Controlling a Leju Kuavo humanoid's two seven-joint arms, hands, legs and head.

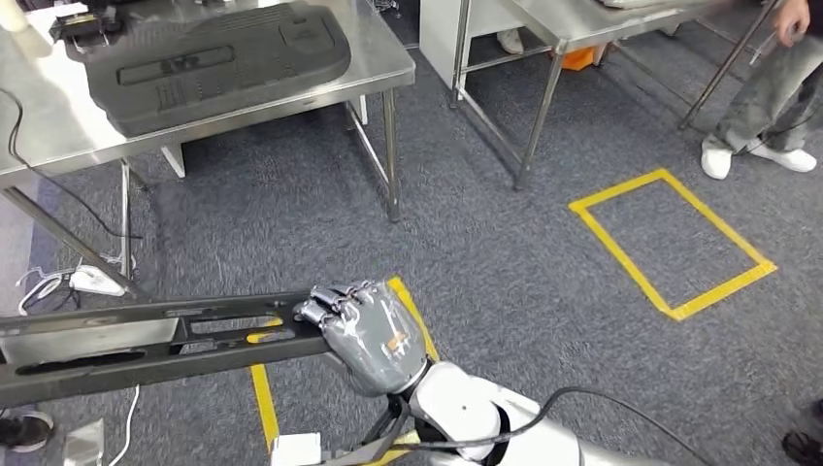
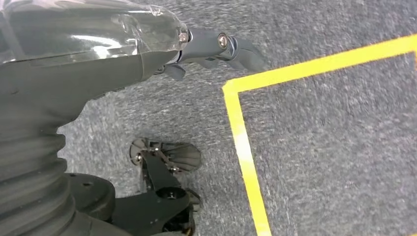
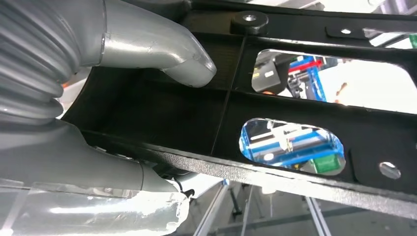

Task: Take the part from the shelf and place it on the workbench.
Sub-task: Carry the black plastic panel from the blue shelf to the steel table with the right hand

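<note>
two steel tables [image 1: 388,68], two yellow tape rectangles [image 1: 670,243], at least two people

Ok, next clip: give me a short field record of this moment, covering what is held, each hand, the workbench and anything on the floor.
held part: long black part with cut-out openings, carried level, not yet on a bench
right hand: right hand grips the part's end, thumb on one face
left hand: left hand hangs over carpet, holding nothing
workbench: steel workbench ahead, already bearing a dark moulded panel
floor: yellow tape rectangle on grey carpet
bystander: person standing at far right
</note>
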